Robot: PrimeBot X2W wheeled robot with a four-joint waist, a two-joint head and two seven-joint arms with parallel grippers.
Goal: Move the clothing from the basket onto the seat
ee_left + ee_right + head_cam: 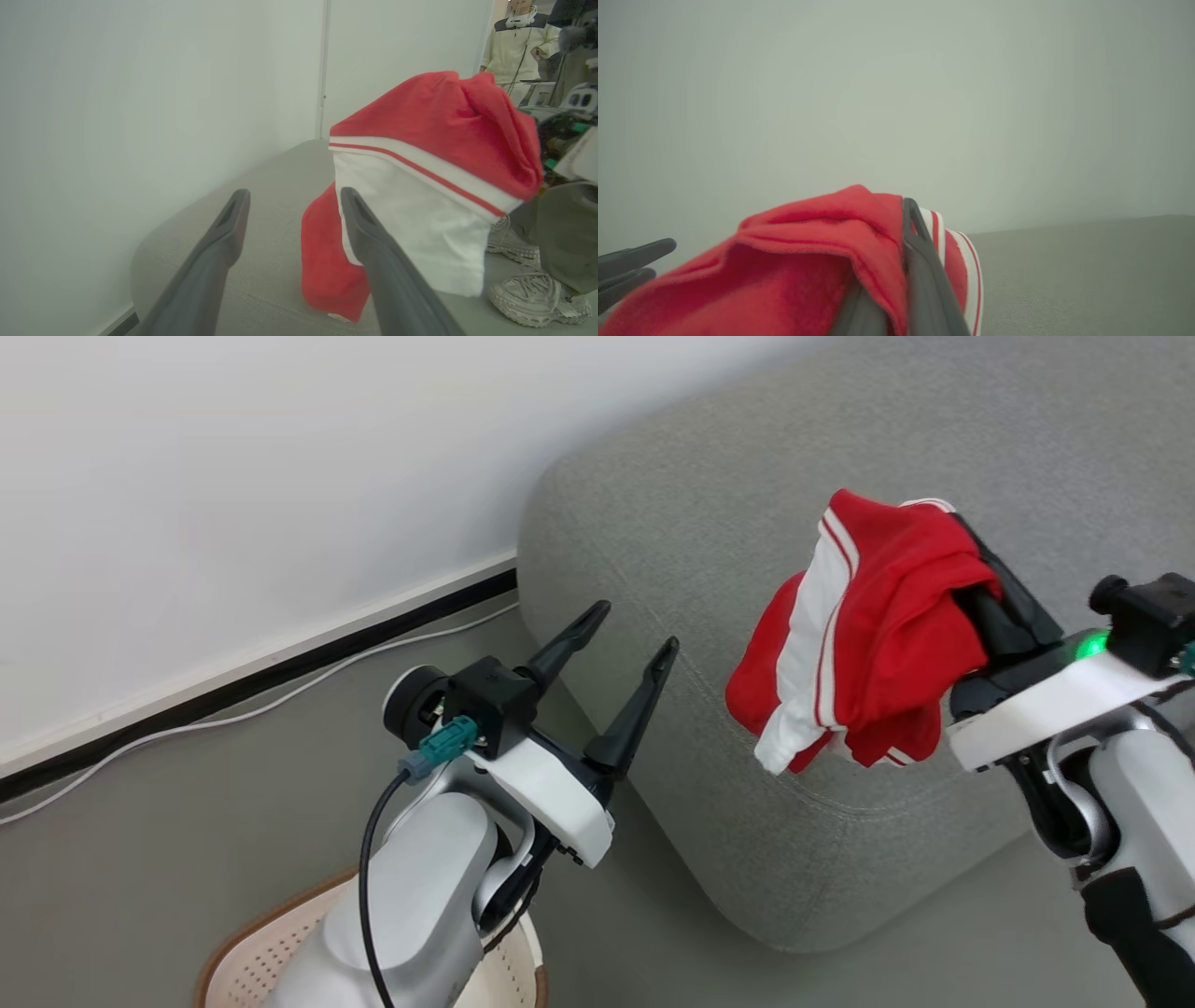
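Note:
The clothing [868, 635], a red garment with white panels and stripes, is bunched around my right gripper [976, 555], which is shut on it. It hangs over the front corner of the grey seat [766, 495], its lower folds close to the upholstery. In the right wrist view one dark finger [924, 270] pokes out of the red fabric [808, 261]. My left gripper [635, 627] stands open and empty, left of the garment and beside the seat's end. In the left wrist view the clothing hangs mostly behind and beyond its right finger. The basket [252, 952] sits low under my left arm, its inside mostly hidden.
A white wall with a dark skirting strip and a white cable [233, 709] runs behind the grey floor. In the left wrist view a person [514, 46] stands at the far right, and feet in pale trainers [537, 298] are close to the seat [261, 289].

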